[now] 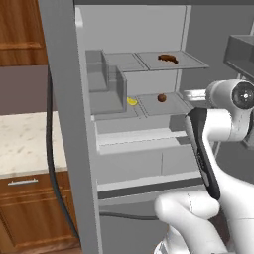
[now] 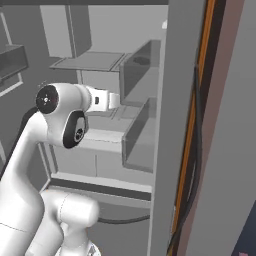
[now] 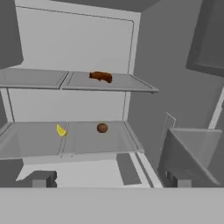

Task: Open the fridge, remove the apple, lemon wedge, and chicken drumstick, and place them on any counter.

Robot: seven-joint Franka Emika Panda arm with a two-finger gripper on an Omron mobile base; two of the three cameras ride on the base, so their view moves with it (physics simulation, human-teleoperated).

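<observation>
The empty pincer (image 3: 109, 179) is spread wide so the small round reddish-brown apple (image 3: 102, 127), still some way ahead on the lower shelf, can be pinched once reached.

apple (image 3: 102, 127): 1; lemon wedge (image 3: 61, 130): 1; chicken drumstick (image 3: 101, 77): 1; fridge (image 1: 67, 124): 1

Grey fridge (image 1: 64, 124); yellow lemon wedge (image 3: 61, 130), seemingly reddish-brown apple (image 3: 102, 127) and chicken drumstick (image 3: 101, 76).

The fridge (image 3: 183, 87) stands open, with free room mid-frame in the hand view (its shelves (image 3: 109, 83) bound the gaps); door bins (image 3: 192, 148) crowd lower right.
</observation>
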